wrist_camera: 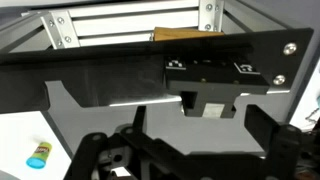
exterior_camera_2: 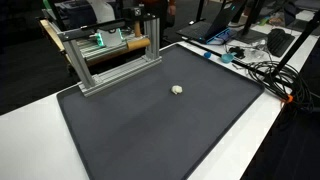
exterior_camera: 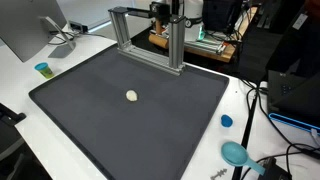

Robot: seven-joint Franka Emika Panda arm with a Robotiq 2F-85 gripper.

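Cropped by the wrist view's lower edge, the gripper point(wrist_camera: 190, 152) stands open and empty, its tips indistinct.

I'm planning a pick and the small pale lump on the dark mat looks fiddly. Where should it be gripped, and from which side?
Grip the pale lump across its middle, coming straight down from above. It is small, rounded and low on the dark mat, so a sideways approach would likely scrape the mat. Its near-round outline suggests the jaws' angle matters little.
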